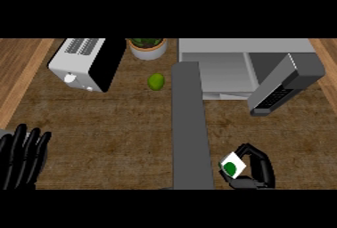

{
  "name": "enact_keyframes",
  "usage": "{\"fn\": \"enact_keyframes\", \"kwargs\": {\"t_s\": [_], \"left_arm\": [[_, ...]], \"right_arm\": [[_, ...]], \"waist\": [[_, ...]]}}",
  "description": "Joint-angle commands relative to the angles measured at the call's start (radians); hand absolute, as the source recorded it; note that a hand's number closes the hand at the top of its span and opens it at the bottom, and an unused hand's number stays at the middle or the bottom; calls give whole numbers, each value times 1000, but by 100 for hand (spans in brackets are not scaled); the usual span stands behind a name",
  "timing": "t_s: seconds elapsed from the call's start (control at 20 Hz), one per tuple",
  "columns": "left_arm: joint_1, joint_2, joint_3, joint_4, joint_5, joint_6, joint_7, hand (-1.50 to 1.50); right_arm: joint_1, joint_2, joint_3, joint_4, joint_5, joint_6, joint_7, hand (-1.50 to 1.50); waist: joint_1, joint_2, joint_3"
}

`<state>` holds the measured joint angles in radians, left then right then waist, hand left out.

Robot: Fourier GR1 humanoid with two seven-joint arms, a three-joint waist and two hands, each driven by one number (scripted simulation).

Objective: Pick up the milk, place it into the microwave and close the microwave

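Observation:
The milk (pixel 232 166) is a small white carton with a green round mark, low at the right of the head view. My right hand (pixel 258 171) is curled round it, fingers over its right side and thumb beneath. The microwave (pixel 217 49) stands at the back right, its pale inside in view. Its dark grey door (pixel 286 84) is swung out towards the front. The milk is well in front of the microwave's opening. My left hand (pixel 23 158) rests open at the lower left edge, fingers up.
The long grey microwave door (pixel 189 129) runs up the middle of the view and hides the counter behind it. A white and black toaster (pixel 85 62) sits at the back left. Beside it are a potted plant (pixel 148 46) and a green fruit (pixel 156 81).

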<state>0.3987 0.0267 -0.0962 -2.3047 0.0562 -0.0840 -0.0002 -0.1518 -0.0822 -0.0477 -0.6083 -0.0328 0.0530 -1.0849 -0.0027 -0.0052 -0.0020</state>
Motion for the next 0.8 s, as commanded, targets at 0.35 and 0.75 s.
{"fn": "enact_keyframes", "kwargs": {"t_s": [0.35,0.75], "left_arm": [[11,26,99,27,76,-44,-7,-150],[-10,42,148,10,103,-53,23,-150]], "right_arm": [[72,79,86,-424,8,-126,221,150],[-106,67,101,-415,114,-281,428,150]], "waist": [[3,3,1],[10,5,2]]}}
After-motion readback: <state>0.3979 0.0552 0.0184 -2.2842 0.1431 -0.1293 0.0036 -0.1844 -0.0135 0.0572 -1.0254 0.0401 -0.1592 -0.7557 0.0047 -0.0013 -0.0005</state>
